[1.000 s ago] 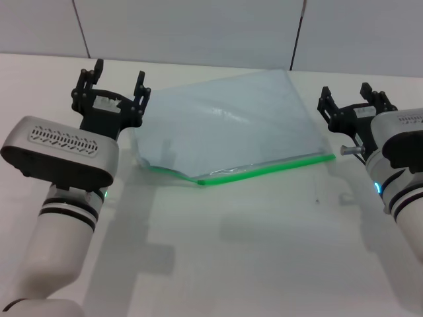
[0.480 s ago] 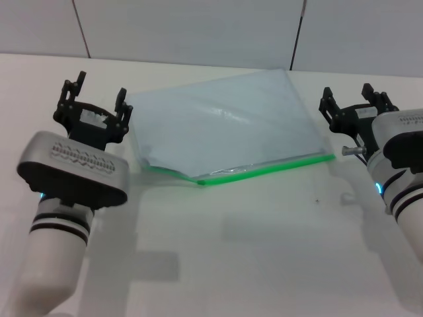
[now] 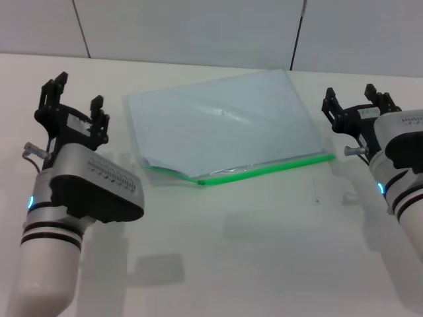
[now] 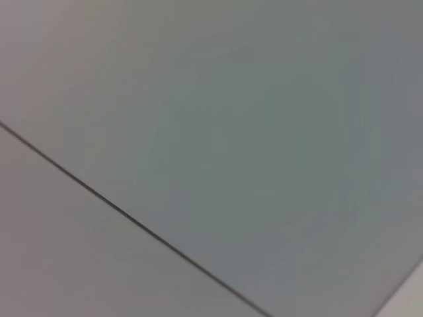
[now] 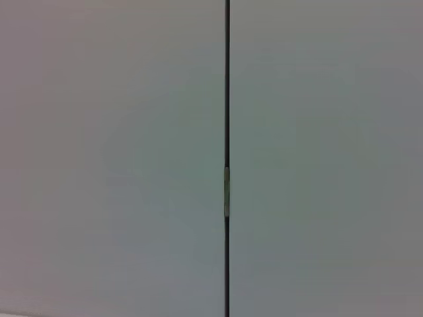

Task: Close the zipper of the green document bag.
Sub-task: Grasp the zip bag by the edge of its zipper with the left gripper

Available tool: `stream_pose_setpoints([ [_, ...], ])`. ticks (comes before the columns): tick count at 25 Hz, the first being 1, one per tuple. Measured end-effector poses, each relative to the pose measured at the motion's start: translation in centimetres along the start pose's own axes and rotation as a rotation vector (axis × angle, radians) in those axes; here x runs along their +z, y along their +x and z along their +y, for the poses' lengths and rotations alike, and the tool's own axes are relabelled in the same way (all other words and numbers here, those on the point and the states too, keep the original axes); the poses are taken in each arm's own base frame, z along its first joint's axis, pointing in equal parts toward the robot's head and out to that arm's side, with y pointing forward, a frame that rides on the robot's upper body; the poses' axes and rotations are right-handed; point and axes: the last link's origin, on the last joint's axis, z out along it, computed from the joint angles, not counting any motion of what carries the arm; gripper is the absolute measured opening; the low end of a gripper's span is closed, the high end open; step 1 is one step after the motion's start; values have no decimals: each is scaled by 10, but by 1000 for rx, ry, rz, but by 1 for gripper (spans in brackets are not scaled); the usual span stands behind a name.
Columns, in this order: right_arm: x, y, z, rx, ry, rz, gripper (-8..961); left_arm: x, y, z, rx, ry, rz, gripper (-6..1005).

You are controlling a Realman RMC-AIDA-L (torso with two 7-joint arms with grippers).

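The green document bag (image 3: pixel 221 129) lies flat on the white table, a translucent pale blue-green pouch. Its zipper (image 3: pixel 264 168), a bright green strip, runs along the near edge. Toward the left end the strip bends and the bag's mouth gapes slightly. I cannot make out the slider. My left gripper (image 3: pixel 69 105) is open in the air to the left of the bag, apart from it and holding nothing. Beside the bag's right corner my right gripper (image 3: pixel 360 105) also stands open and empty. Both wrist views show only the grey wall panels.
A grey panelled wall (image 3: pixel 198 30) rises behind the table's far edge. The white table (image 3: pixel 264 264) stretches bare in front of the bag.
My left gripper has drawn back to the left, away from the bag's left edge. The bag's left corner has not changed. The right arm has barely moved.
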Motion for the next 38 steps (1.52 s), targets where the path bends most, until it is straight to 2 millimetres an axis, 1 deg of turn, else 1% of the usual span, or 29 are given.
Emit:
stream_pose_setpoints([
  [4,0,0,0,1,2,0,756,0,-5,1,153,-9,-35,699],
  [9,0,0,-1,1,3,0,756,-1,-5,13,281,-89,-33,699],
  [13,0,0,-1,1,4,0,756,-2,-6,22,351,-151,-32,699],
  [23,0,3,-4,-3,8,15,755,-5,-17,27,378,-197,-95,698],
  [26,0,3,-4,-4,8,15,755,-7,-18,33,404,-244,-95,698],
  [30,1,3,-4,-5,8,16,755,-8,-18,39,422,-290,-81,698],
  [38,1,3,-4,-5,7,16,755,-7,-15,43,446,-319,-58,698],
])
